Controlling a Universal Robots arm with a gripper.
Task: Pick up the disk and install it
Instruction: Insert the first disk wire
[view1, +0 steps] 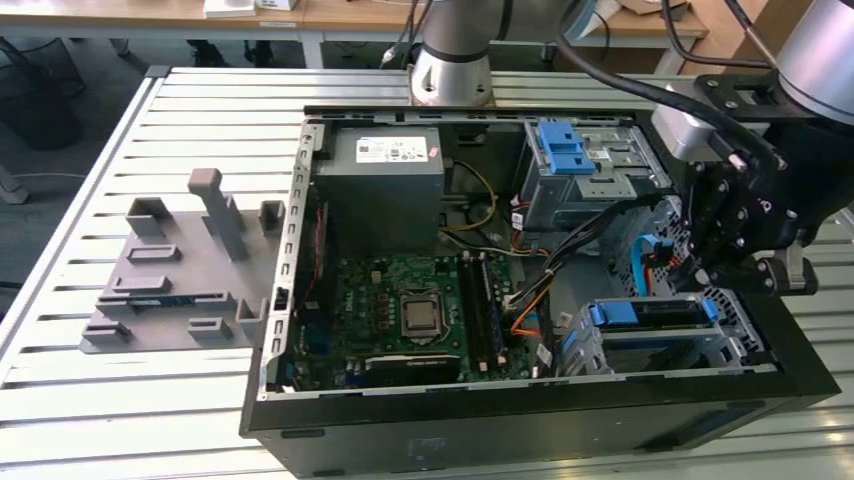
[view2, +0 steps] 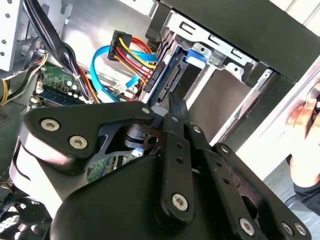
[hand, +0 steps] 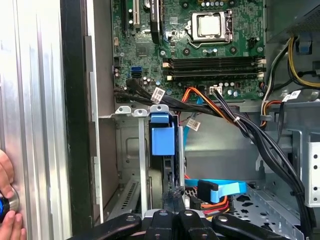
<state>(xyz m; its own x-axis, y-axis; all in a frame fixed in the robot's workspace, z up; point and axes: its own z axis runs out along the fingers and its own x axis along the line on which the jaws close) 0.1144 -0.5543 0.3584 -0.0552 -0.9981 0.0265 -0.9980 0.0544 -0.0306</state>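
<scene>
The blue-framed disk (hand: 162, 137) stands on edge, slotted into the silver drive cage (hand: 127, 145)

The drive cage (view1: 667, 348) hides most of the disk (view1: 647, 314); a hand (hand: 5, 200) is cropped.

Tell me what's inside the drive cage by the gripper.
The disk, blue frame showing, sits in the drive cage, the gripper close by. Cage walls hide its flat faces.

Slatted metal table (view1: 200, 100) carries the open computer case (view1: 467, 430), grey fixture (view1: 174, 270) beside it, arm base (view1: 451, 75) behind.
</scene>
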